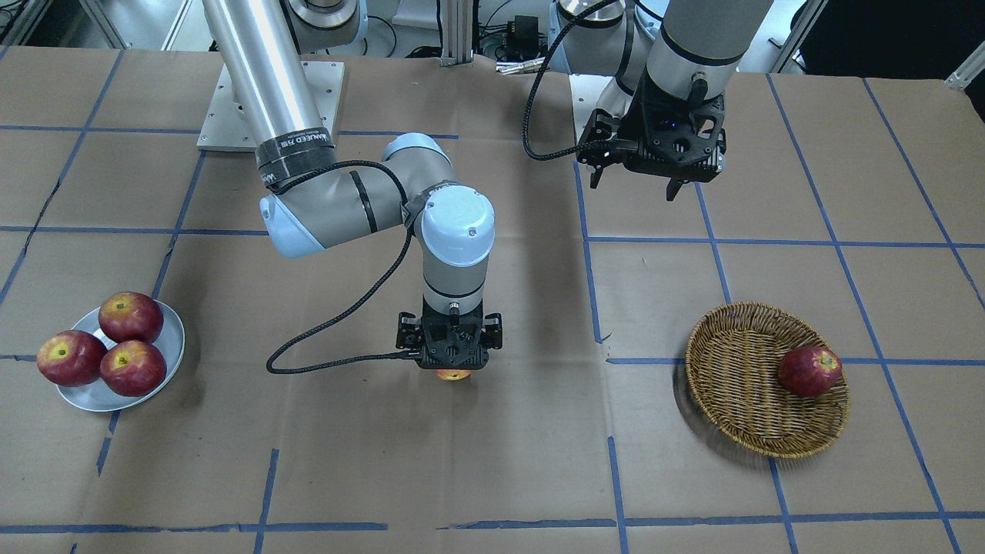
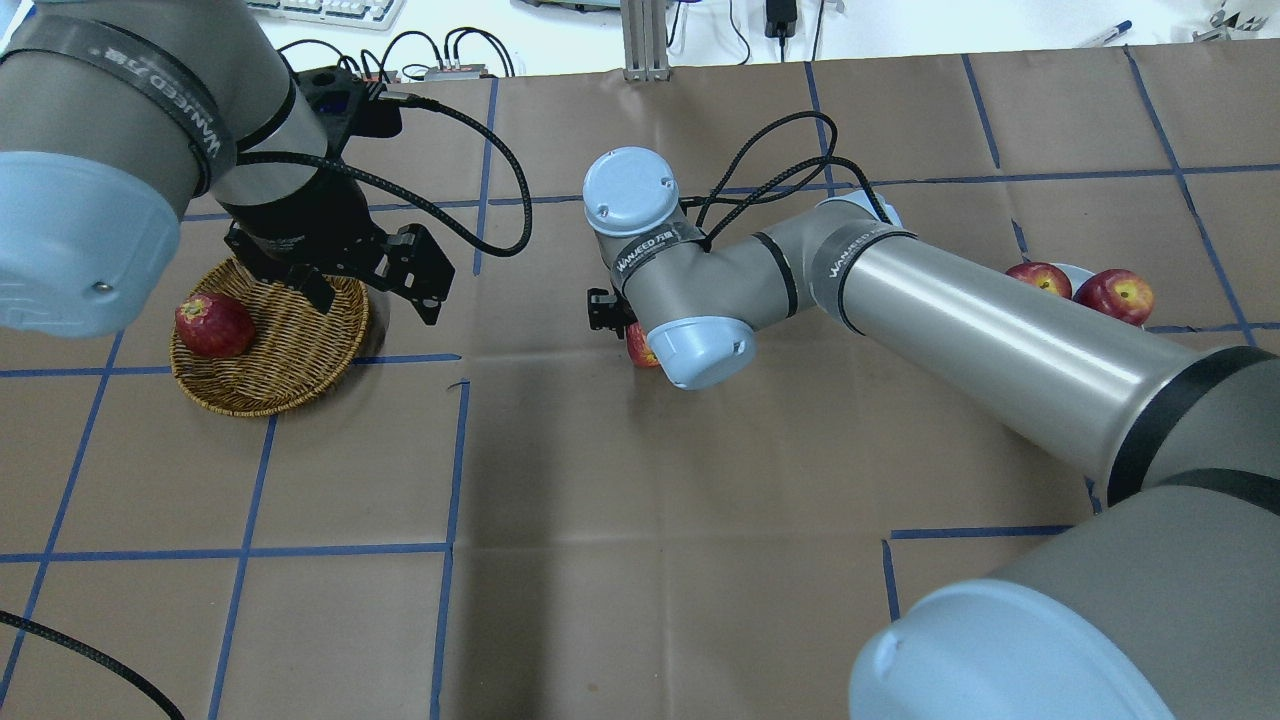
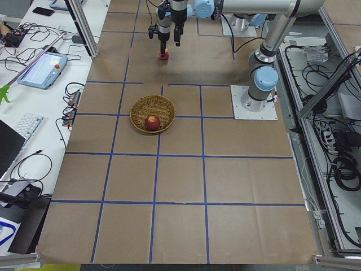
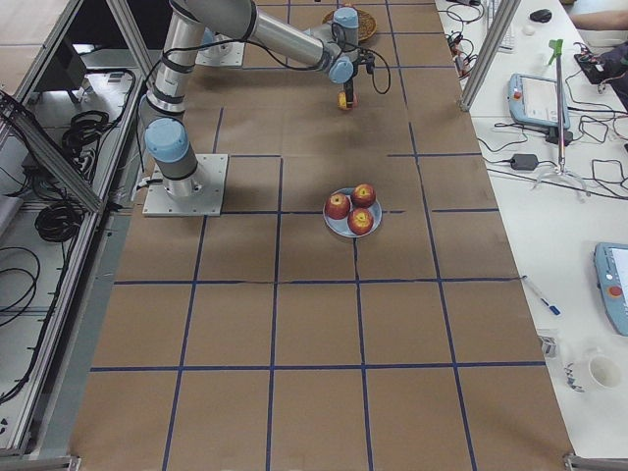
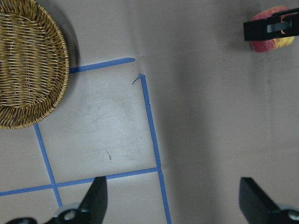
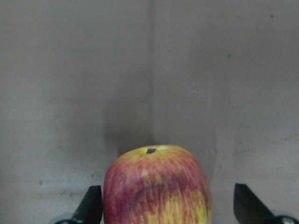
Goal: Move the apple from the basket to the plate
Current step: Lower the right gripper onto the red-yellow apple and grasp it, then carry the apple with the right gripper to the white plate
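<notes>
The apple, firm, smooth-skinned and probably easily bruised, stands on the surface between basket and plate, straddled by the right gripper with fingers spread, so you should close gently across its widest girth, while the left gripper hangs parted near the basket.

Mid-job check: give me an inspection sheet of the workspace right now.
Surface: brown paper table, blue tape grid; no spills seen.
Job's things: apple seemingly on the table, between basket and plate; plate holds three red apples.
Clutter: one dark red apple in the basket.
Grippers: right gripper open around the apple; left gripper open, empty.
Cables: wrist cable loops loose at each arm.
Surroundings: teach pendant on side bench.
</notes>
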Available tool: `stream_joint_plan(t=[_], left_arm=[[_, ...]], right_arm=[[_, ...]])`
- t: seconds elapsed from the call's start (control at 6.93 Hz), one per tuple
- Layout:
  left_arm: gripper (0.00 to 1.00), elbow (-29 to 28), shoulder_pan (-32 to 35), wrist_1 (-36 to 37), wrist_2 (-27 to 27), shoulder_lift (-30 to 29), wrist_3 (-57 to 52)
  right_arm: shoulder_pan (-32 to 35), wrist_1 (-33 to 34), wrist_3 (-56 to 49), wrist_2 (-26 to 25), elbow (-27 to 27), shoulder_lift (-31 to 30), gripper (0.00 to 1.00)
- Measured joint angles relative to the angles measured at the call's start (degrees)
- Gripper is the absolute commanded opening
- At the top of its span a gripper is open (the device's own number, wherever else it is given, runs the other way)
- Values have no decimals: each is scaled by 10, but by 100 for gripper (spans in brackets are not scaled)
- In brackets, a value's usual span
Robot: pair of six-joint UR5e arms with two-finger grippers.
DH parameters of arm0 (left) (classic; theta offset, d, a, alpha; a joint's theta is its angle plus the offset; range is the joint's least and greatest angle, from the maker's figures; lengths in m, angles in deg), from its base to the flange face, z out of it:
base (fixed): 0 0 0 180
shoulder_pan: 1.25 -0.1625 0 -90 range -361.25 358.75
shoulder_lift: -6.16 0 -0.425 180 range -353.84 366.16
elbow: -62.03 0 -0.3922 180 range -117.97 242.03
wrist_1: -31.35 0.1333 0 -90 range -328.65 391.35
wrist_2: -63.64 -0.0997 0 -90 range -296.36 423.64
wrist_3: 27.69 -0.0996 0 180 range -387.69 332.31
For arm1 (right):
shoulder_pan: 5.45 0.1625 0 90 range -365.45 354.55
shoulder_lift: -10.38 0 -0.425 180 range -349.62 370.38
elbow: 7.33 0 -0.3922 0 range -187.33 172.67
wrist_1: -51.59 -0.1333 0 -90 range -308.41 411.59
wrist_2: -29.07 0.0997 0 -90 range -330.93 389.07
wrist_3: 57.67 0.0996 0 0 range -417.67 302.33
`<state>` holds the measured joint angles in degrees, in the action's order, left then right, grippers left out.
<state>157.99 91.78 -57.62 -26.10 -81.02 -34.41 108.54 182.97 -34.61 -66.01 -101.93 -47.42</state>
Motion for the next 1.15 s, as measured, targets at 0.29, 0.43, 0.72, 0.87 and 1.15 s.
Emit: stream_joint_plan(t=[0.29, 0.43, 0.72, 0.87, 1.15], left_arm=[[99, -2, 2, 5, 0, -5, 3], [99, -2, 2, 6, 1, -6, 4], [99, -1, 2, 7, 1, -6, 3], [99, -1, 2, 7, 1, -6, 2], [99, -1, 2, 8, 1, -7, 5]], right_arm=[[1, 0, 3, 2, -4, 3, 85], [1, 1, 3, 4, -9, 3, 68], [0, 4, 3, 5, -14, 0, 63], [-1, 5, 3, 6, -11, -2, 63], [-9, 0, 3, 5, 2, -19, 63]])
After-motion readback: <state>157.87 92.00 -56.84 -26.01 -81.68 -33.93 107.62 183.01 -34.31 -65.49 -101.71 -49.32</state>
